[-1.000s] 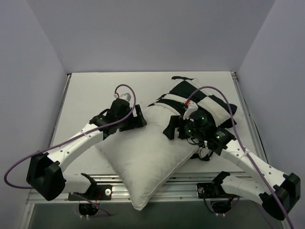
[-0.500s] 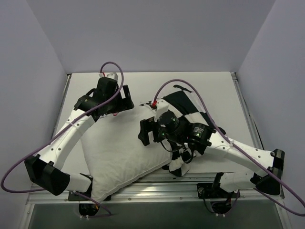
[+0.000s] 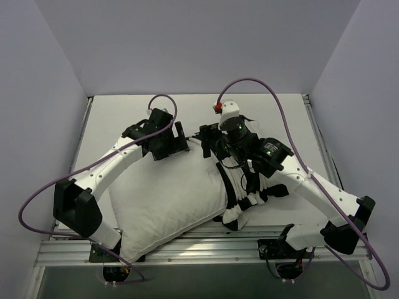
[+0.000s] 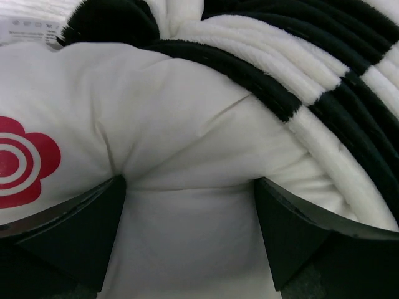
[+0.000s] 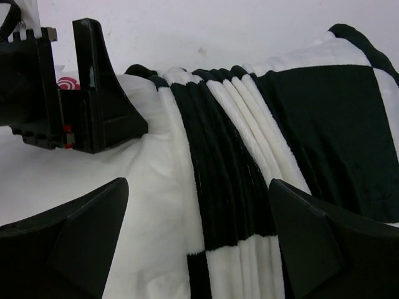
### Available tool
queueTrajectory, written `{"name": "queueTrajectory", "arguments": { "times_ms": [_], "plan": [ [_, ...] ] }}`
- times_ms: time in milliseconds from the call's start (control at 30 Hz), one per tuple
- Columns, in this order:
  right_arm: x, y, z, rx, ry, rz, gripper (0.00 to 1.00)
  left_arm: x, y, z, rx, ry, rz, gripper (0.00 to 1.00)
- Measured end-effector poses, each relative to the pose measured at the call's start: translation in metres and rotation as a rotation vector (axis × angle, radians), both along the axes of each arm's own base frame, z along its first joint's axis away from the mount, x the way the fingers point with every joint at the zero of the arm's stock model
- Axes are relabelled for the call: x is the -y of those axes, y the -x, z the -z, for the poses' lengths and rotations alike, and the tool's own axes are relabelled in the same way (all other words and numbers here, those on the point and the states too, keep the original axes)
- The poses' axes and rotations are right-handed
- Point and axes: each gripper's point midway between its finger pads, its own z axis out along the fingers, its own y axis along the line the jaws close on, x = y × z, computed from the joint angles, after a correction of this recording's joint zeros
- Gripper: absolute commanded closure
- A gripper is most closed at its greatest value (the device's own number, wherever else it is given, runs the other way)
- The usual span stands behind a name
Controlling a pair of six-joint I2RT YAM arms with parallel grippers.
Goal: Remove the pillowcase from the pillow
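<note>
The white pillow (image 3: 165, 199) lies slantwise on the table, its near corner over the front edge. The black-and-white checkered pillowcase (image 3: 232, 187) is bunched in folds round the pillow's right end. My left gripper (image 3: 182, 138) is open at the pillow's far edge and presses on it, with bare pillow (image 4: 187, 137) bulging between its fingers; a red flower mark (image 4: 19, 162) shows to the left and the pillowcase folds (image 4: 324, 93) to the right. My right gripper (image 3: 204, 140) is open and empty just above the bunched folds (image 5: 237, 162), facing the left gripper (image 5: 93, 106).
The white table (image 3: 124, 112) is boxed in by pale walls on three sides. A metal rail (image 3: 206, 246) runs along the near edge by the arm bases. Purple cables (image 3: 262, 84) loop above both arms.
The pillow was dragged left and the pillowcase bunched toward its right end. My left gripper has shifted right along the pillow's far edge. My right gripper has swung up to the far edge.
</note>
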Motion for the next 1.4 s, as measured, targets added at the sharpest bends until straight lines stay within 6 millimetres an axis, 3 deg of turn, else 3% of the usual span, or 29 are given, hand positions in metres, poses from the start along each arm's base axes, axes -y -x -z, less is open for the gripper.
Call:
{"name": "queueTrajectory", "arguments": {
  "times_ms": [33,100,167,200,300,433,600,700,733,800,833,1000,1067,1267,1400],
  "plan": [
    [-0.003,-0.004,0.004,-0.005,0.016,-0.002,0.1,0.003,0.002,0.01,-0.009,0.005,-0.01,0.14],
    [-0.007,-0.012,0.016,-0.017,0.049,-0.007,0.1,0.009,0.004,0.019,0.0,0.023,-0.021,0.36],
    [-0.012,-0.02,0.029,-0.036,0.081,-0.016,0.1,0.016,0.006,0.023,0.019,0.05,-0.037,0.58],
    [-0.014,-0.025,0.036,-0.047,0.099,-0.019,0.1,0.02,0.007,0.024,0.033,0.067,-0.042,0.75],
    [-0.02,-0.044,0.056,-0.073,0.15,-0.01,0.1,0.029,0.01,0.028,0.065,0.118,-0.067,0.97],
    [-0.026,-0.07,0.083,-0.107,0.207,-0.001,0.1,0.034,0.015,0.027,0.116,0.147,-0.09,0.98],
    [-0.041,-0.083,0.108,-0.158,0.243,-0.059,0.11,0.031,0.019,0.019,0.171,0.112,-0.103,0.98],
    [-0.046,-0.085,0.116,-0.174,0.255,-0.085,0.31,0.028,0.021,0.016,0.191,0.086,-0.109,0.98],
    [-0.045,-0.087,0.118,-0.177,0.26,-0.086,0.52,0.026,0.022,0.016,0.196,0.074,-0.114,0.98],
    [-0.042,-0.091,0.123,-0.186,0.27,-0.082,0.79,0.023,0.024,0.015,0.202,0.057,-0.121,0.98],
    [-0.038,-0.095,0.125,-0.192,0.268,-0.069,1.0,0.021,0.025,0.014,0.207,0.049,-0.125,0.98],
    [-0.005,-0.121,0.127,-0.247,0.208,0.018,1.0,0.012,0.032,-0.007,0.257,0.055,-0.156,0.98],
    [0.013,-0.132,0.118,-0.277,0.155,0.06,1.0,0.005,0.038,-0.019,0.275,0.065,-0.176,0.98],
    [0.091,-0.161,0.088,-0.382,-0.053,0.256,1.0,-0.012,0.046,-0.059,0.316,0.1,-0.219,0.98],
    [0.116,-0.16,0.058,-0.377,-0.152,0.315,1.0,-0.026,0.041,-0.075,0.333,0.119,-0.245,0.98]
  ]
}}
